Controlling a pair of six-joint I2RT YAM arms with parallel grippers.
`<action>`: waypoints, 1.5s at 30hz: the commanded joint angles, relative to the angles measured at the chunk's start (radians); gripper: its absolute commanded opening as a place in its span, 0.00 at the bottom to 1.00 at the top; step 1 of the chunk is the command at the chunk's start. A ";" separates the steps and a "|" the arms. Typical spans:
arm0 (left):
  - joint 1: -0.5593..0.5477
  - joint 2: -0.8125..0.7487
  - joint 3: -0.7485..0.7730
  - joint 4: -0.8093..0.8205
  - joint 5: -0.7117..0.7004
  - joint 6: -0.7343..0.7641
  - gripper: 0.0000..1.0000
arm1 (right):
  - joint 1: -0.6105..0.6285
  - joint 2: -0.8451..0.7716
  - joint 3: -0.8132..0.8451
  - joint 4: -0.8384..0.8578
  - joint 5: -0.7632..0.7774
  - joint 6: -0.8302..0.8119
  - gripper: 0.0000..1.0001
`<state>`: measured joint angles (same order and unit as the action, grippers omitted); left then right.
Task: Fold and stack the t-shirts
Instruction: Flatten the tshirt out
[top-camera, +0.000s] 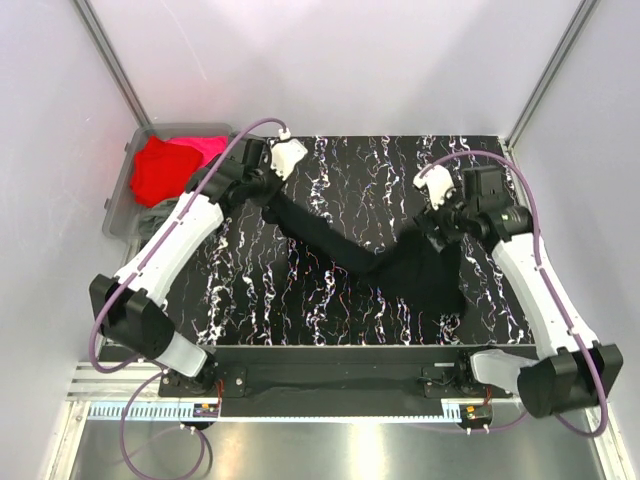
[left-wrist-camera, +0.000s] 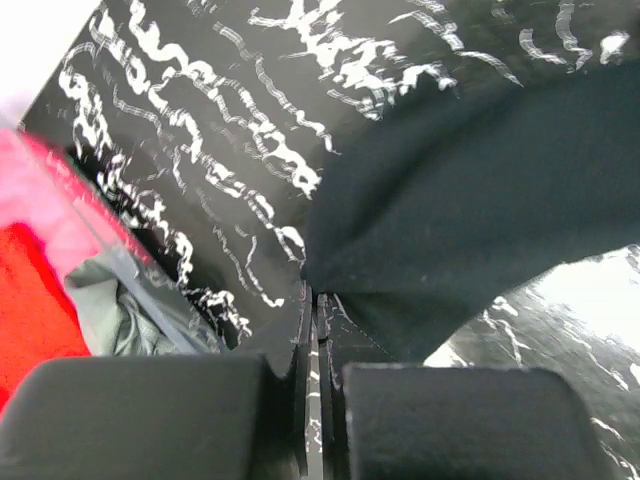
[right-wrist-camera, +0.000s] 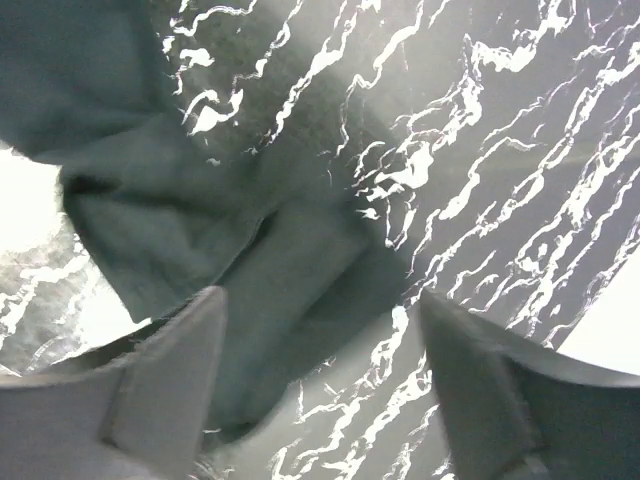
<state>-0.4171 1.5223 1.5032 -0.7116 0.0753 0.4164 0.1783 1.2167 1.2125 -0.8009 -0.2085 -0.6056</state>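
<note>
Left hand (left-wrist-camera: 318, 300) clamps the black t-shirt (top-camera: 400, 265) near the surface's (top-camera: 350, 180) far-left corner; right hand (right-wrist-camera: 320, 298), fingers apart, hovers over it near the right edge.

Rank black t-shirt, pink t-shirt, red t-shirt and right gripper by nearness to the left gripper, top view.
1. black t-shirt, pinched by left gripper
2. pink t-shirt, in bin, left
3. red t-shirt, bin, farther left
4. right gripper, far right

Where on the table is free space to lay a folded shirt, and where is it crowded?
Free: the far strip of table between left hand and right hand, beyond the black t-shirt; also the near-left patch between left arm and shirt. Crowded: the right side under heaped cloth, and the bin.
</note>
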 joint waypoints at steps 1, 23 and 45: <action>-0.008 -0.056 0.028 0.064 0.017 0.022 0.00 | -0.002 -0.059 -0.056 0.126 0.054 0.001 0.89; -0.028 0.210 0.137 -0.003 -0.003 0.033 0.00 | -0.120 0.555 0.087 -0.124 -0.121 -0.002 0.70; -0.025 0.282 0.172 -0.008 0.037 0.009 0.00 | -0.215 0.687 0.082 -0.271 -0.057 -0.100 0.42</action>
<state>-0.4416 1.8023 1.6306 -0.7349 0.0990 0.4274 -0.0349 1.8828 1.2526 -0.9878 -0.2401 -0.6662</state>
